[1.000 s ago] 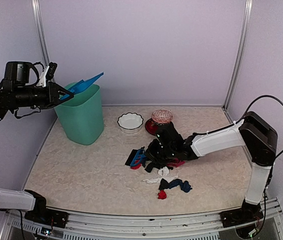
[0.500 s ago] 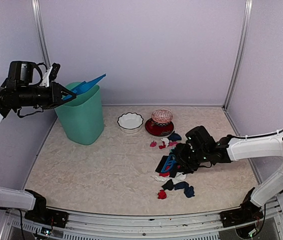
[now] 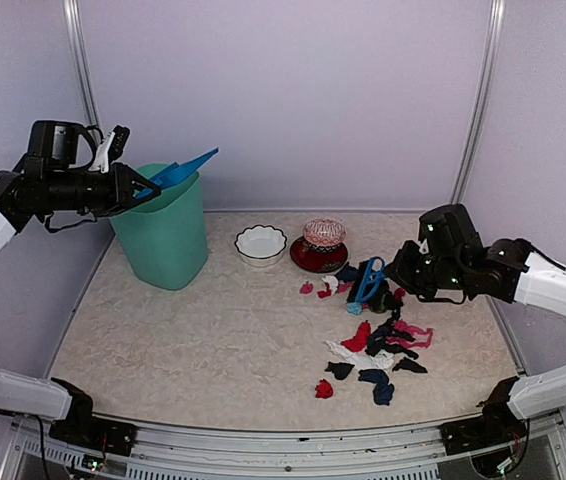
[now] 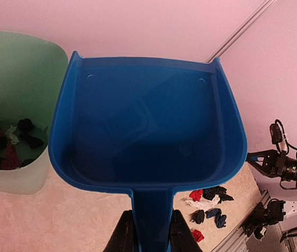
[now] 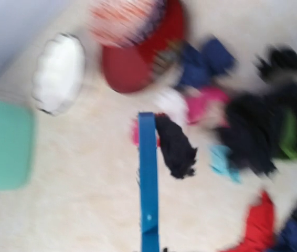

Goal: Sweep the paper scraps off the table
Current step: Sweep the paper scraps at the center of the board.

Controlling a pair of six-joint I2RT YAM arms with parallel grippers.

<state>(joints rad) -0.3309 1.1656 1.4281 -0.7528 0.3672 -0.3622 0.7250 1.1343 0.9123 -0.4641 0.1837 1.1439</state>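
The brush [image 3: 368, 279] has swung rightward from the table's [image 3: 183, 330] middle, dragging paper scraps [image 3: 384, 345] with it.

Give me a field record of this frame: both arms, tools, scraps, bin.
left gripper: shut on dustpan handle
dustpan: blue, empty, held above the bin's rim
bin: green, far left, some scraps inside
right gripper: shut on brush
brush: blue, at the far edge of the pile
scraps on table: loose pile right of centre, not yet cleared
other: bowl and red plate at the back
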